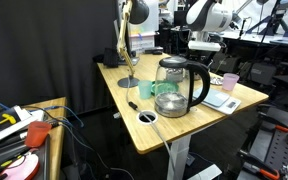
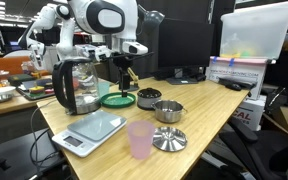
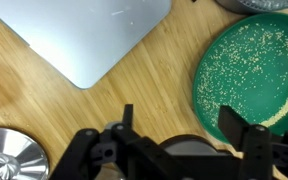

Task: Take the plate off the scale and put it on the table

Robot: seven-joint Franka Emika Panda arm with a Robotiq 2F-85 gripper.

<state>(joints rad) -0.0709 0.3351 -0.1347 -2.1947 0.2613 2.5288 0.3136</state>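
The green plate (image 3: 254,70) lies flat on the light wooden table (image 3: 134,80), off the scale. The pale grey scale (image 3: 84,35) is bare and sits just beside it. In an exterior view the plate (image 2: 117,99) lies behind the scale (image 2: 89,128), next to the glass kettle (image 2: 76,85). My gripper (image 3: 179,118) is open and empty, above the table between scale and plate. One finger overlaps the plate's near rim in the wrist view. It hangs over the plate in an exterior view (image 2: 122,62).
A pink cup (image 2: 139,140) and a metal lid (image 2: 167,140) stand near the table's front edge. Two metal bowls (image 2: 169,110) sit beside the plate. A lamp (image 1: 129,40) stands at the far corner. A cluttered bench (image 1: 24,130) stands apart.
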